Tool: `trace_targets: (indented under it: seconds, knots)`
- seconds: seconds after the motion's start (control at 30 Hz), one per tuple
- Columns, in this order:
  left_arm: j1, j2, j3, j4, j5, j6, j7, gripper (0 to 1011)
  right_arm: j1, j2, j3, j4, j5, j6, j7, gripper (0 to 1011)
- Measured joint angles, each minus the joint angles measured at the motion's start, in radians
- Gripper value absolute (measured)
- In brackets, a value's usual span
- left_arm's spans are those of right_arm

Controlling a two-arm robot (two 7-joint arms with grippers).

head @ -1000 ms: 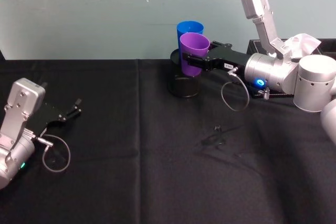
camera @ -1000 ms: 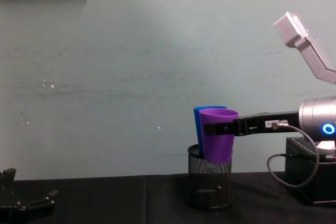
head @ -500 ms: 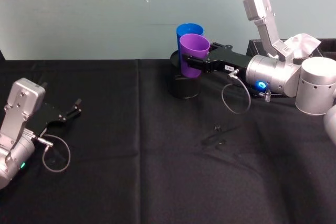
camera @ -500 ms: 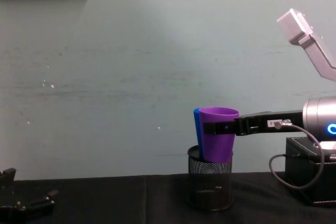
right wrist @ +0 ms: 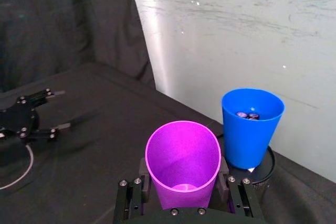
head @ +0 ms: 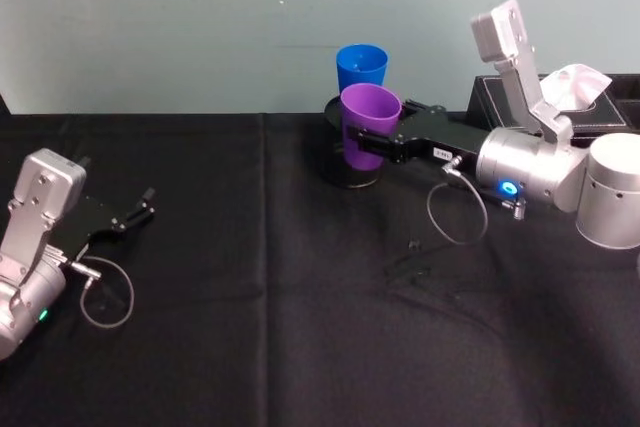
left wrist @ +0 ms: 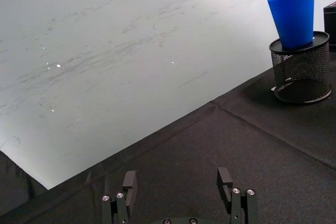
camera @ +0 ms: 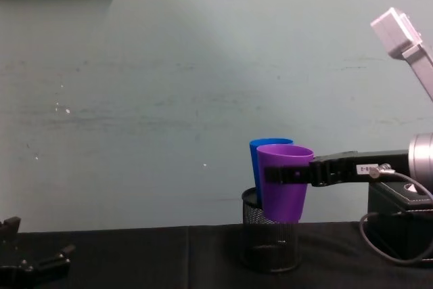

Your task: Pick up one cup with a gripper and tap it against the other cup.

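Here the slim black right gripper (head: 372,143), clamped on the purple plastic tumbler (head: 369,126), hovers near the blue plastic tumbler (head: 361,67); a far-left nudge would tap it.

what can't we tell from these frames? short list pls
- Underside of the blue cup: hidden against the top of the upturned mesh pen holder.
- Small dark items inside the blue cup, right wrist view: too small to identify.
- Gap between purple cup and blue cup: they overlap in the chest view.
- Purple cup's upper wall: partly covered by the right gripper.
- Left gripper: its base is cut off by the wrist view's edge.
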Motion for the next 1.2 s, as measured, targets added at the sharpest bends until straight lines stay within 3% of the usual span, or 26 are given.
trace_targets:
  seconds: [0.67,1.2]
  knots:
    - [0.000,0.000,0.000,0.000,0.000,0.000,0.000,1000,-0.128,0.110,0.000,-0.237,0.026,0.022,-0.040,726]
    - [0.000,0.000,0.000,0.000,0.000,0.000,0.000,1000,-0.215,0.165,0.000,-0.326,0.022,0.019,-0.069,726]
